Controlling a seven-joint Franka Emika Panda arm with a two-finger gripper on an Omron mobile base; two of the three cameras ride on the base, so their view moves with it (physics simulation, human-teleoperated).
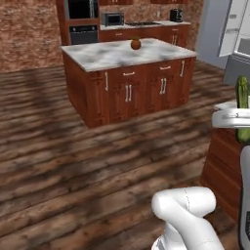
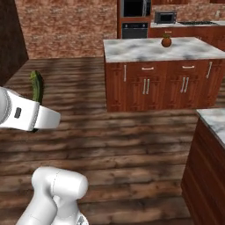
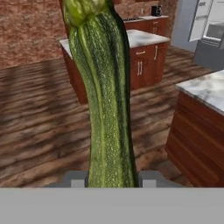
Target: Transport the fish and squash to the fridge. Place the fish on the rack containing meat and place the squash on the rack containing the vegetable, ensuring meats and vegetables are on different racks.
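A: Squash (image 3: 107,100) is in the gripper (image 3: 111,180), clamped between the two fingers at its lower end. In the hand view it runs straight up the middle of the picture, stem end at the top, dark olive skin with paler streaks.

B: Grip looks solid?

A: Jaws sit narrow, tight on both sides of it. One finger (image 3: 75,180) on the left of the squash, the other on the right (only the tips show above the grey band).

B: Where is it in the room?

A: Up in the air, upright. In the left base view it pokes above and below the white hand at the far right edge (image 1: 242,105). In the right base view its top sticks up behind the white wrist at the left edge (image 2: 37,87).

B: Fridge?

A: Grey-silver fridge (image 1: 234,36) at the upper right of the left base view, well apart from the squash, door open with white interior showing. Same corner in the hand view.

B: What else is around?

A: Kitchen island (image 1: 122,53) with a marble top and red-brown cabinets ahead across the wood floor (image 1: 73,161). Small round brownish object (image 1: 135,44) sits on the top (too small to identify). Second marble counter (image 2: 215,123) just beside the arm on the right. Wall oven (image 2: 134,17) and microwave (image 2: 165,17) against the brick back wall.
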